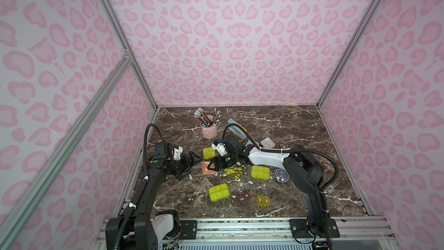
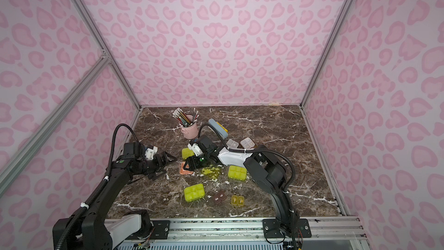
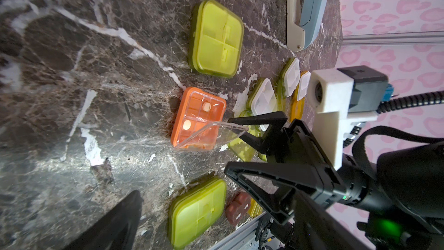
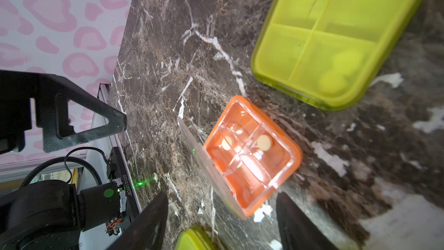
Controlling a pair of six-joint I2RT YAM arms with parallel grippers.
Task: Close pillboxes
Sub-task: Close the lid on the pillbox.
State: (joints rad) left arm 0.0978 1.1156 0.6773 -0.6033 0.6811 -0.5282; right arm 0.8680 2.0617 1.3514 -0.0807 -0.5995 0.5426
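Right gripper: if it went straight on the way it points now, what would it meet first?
Most likely the raised clear lid of the orange pillbox: the right gripper points at it with jaws apart and the lid between them. Whether it touches the lid is unclear.

Your salmon pillbox [image 3: 192,114] lies flat, its clear lid [image 3: 216,132] tilted up half open over two pale tablets [image 4: 264,143]. The rear lime pillbox [image 1: 209,153], front lime pillbox [image 1: 218,192] and right lime pillbox [image 1: 260,172] lie shut around it. The brown pillbox [image 1: 244,197] and yellow pillbox [image 1: 263,200] sit side by side, apparently shut. The white tray [image 1: 268,143] at the back lies open.
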